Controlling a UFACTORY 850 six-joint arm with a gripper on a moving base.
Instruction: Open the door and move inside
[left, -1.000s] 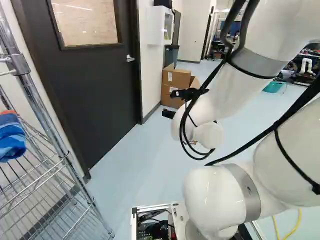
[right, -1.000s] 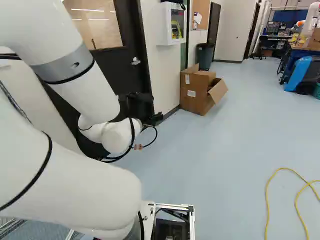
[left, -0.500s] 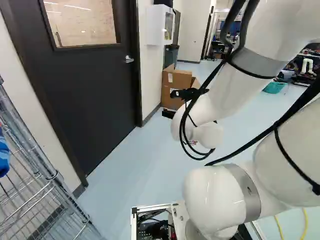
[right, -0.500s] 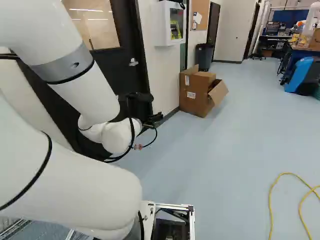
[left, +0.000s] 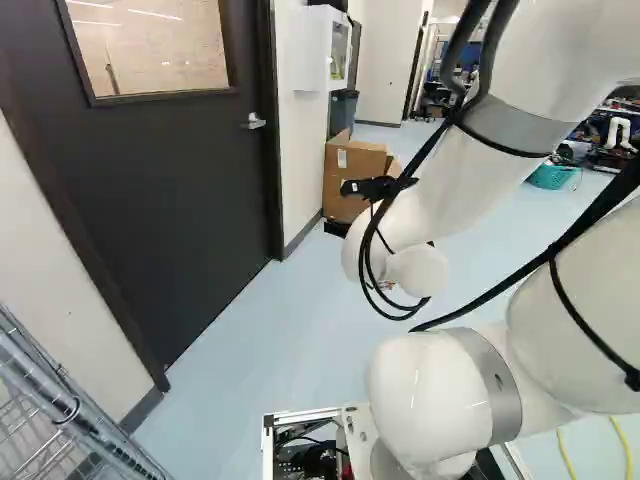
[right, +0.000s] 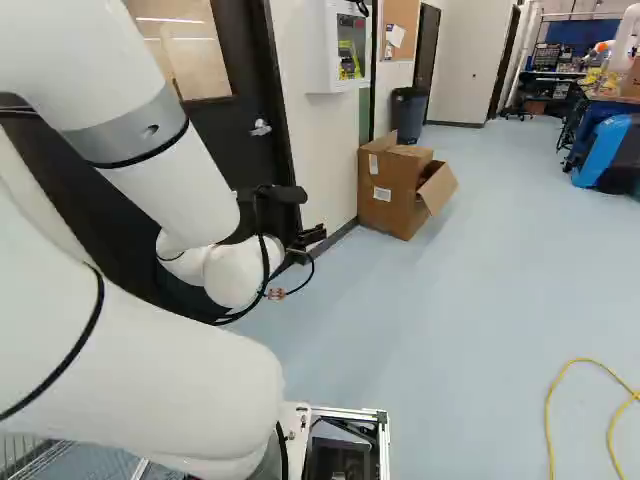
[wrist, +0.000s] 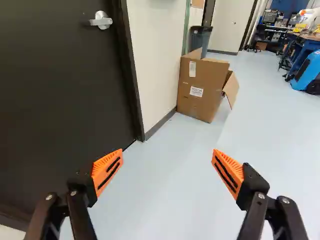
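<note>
- Wire rack at left of left base view; cardboard box stands past the door.
- Base has moved since the earlier frame; arm pose unchanged.
- Door closed, lever handle near its far edge.
- We see open floor between door and yellow cable.
- Our gripper: fingers wide.

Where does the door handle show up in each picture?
Left base view: the handle is upper left of the middle, on the dark door.
Right base view: also upper left of the middle.
Wrist view: ahead of the claw, on the door.
Shared landmark: the cardboard box beyond the door.
</note>
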